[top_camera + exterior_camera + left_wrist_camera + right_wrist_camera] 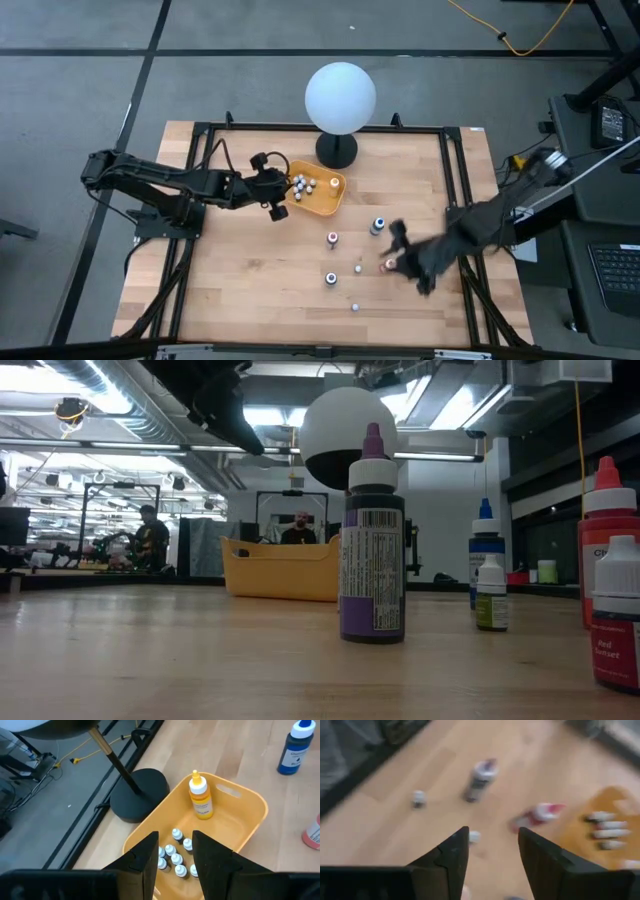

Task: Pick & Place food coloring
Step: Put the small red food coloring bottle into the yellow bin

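The food coloring bottles are split between tray and table. Several small white-capped bottles and an upright yellow bottle sit in the yellow-orange tray. On the wood stand a purple bottle, a blue bottle, a pink-topped bottle, a red-topped bottle and two tiny white ones. My left gripper is open above the tray's left end, over the white bottles. My right gripper is open and blurred, just right of the red-topped bottle, holding nothing.
A big white globe on a black base stands just beyond the tray at the far edge. Black frame rails run along the table's sides. Bare wood lies at the near left.
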Available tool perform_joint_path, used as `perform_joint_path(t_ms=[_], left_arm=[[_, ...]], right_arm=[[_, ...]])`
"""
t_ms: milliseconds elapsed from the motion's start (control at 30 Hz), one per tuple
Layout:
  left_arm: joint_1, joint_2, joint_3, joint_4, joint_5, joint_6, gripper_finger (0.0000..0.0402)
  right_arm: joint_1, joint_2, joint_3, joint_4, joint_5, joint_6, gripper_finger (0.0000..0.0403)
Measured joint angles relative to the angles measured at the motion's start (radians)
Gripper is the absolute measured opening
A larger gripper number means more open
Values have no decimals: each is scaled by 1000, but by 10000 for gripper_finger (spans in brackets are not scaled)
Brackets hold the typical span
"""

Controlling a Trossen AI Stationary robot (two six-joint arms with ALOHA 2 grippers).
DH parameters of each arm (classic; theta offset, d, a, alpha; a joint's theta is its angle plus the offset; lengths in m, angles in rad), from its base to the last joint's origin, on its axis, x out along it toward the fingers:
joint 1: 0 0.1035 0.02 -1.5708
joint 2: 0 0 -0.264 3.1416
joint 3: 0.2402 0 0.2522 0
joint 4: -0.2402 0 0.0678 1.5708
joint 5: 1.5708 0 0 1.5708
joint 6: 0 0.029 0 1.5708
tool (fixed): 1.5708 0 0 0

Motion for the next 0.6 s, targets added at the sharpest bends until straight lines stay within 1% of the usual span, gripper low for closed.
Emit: perform_joint_path(t_ms=[200,367,433,600], left_arm=[[-19,0,0,0,3,48,114],[-32,0,0,1,5,87,114],[-37,0,0,1,5,74,114],[-71,0,0,7,-13,3,113]], right_arm=[[139,241,73,97,-10,219,172],[185,381,84,191,-13,354,172],[183,411,84,210,-28,386,172],[182,473,85,260,-60,356,172]])
